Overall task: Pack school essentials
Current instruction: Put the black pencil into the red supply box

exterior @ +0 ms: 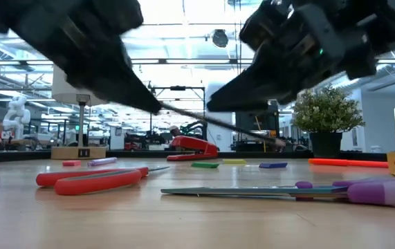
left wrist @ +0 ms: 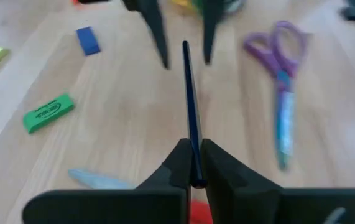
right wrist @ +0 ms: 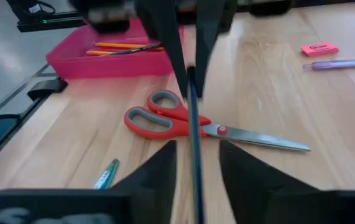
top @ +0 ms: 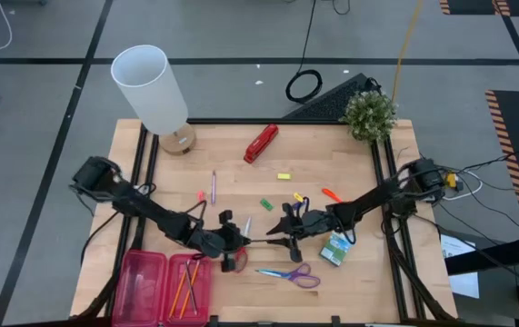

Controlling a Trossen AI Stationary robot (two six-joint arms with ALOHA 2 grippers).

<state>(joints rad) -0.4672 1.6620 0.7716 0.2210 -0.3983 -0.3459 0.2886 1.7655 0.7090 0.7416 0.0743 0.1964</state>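
Observation:
A thin dark blue pen (left wrist: 188, 93) hangs above the table's near middle, and my left gripper (left wrist: 194, 147) is shut on it. My right gripper (right wrist: 197, 148) faces it, open, one finger on either side of the pen's free end without touching. Below them on the wood lie red-handled scissors (right wrist: 165, 121), with purple-handled scissors (top: 295, 274) and a green crayon box (top: 336, 248) nearby. A pink box (top: 164, 286) at the near left holds orange pencils. Small erasers, green (top: 266, 204), yellow (top: 284, 176) and pink (top: 201, 195), lie farther back. My left gripper pinches the pen's left end (left wrist: 195, 163) between its two fingers. The fingers come slanting down from the table's left and lie along the pen. The pen sticks out forward past the fingertips toward my right gripper, lifted clear of the table (exterior: 211, 119).
A red stapler (top: 261, 143), a white lamp (top: 154, 91) and a potted plant (top: 368, 113) stand along the far edge. A purple pen (top: 213, 186) and an orange marker (top: 332, 194) lie mid-table. Dark rails run along both sides.

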